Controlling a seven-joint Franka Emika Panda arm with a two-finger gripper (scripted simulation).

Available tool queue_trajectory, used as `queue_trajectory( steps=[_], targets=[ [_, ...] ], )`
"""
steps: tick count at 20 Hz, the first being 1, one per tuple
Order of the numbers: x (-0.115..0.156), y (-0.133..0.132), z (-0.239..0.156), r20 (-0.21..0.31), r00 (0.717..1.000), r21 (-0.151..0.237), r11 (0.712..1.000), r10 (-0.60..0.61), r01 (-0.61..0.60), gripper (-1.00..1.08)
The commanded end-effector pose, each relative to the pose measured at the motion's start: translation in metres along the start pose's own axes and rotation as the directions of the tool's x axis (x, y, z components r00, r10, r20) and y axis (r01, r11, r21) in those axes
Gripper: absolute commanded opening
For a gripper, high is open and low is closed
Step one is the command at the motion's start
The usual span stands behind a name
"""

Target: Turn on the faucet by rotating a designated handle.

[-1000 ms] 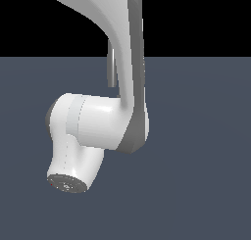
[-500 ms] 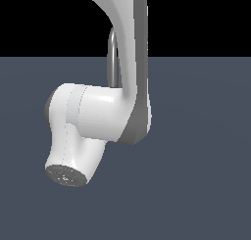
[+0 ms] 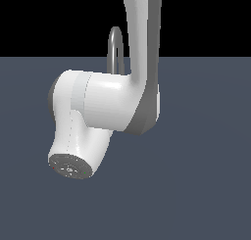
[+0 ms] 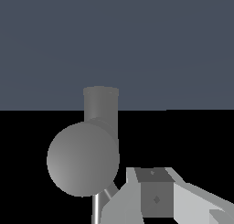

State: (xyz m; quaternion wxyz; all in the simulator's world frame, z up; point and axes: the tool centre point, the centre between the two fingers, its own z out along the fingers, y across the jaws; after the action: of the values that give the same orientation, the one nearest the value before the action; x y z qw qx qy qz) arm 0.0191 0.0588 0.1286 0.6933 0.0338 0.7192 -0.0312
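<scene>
Faucet [image 4: 91, 150], slim grey metallic gooseneck: on flat slate-grey surface [image 3: 206, 185], black backdrop above. Light-grey angular gripper [image 4: 157, 198] just beside faucet's rounded body in wrist view; contact unclear, can't tell if jaws apart or closed. Ext. view shows only spout arch [image 3: 115, 48] behind big white robot arm [image 3: 105, 107]; gripper, handle hidden there.

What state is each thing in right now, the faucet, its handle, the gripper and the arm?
faucet: upright, arched spout showing behind the arm; no water visible.
handle: cannot be picked out in either view.
gripper: close beside the faucet; open or shut cannot be told.
arm: bent in front of the faucet, hiding its base.
</scene>
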Motion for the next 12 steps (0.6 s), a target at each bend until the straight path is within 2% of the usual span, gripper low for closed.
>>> queue_trajectory(
  steps=[1,12],
  targets=[
    [-0.006,-0.007,0.0,0.006,1.0,0.003,1.0,0.001,-0.001,-1.0],
    [-0.038,-0.042,0.0,0.036,0.999,0.002,1.0,0.003,-0.003,-1.0]
  ],
)
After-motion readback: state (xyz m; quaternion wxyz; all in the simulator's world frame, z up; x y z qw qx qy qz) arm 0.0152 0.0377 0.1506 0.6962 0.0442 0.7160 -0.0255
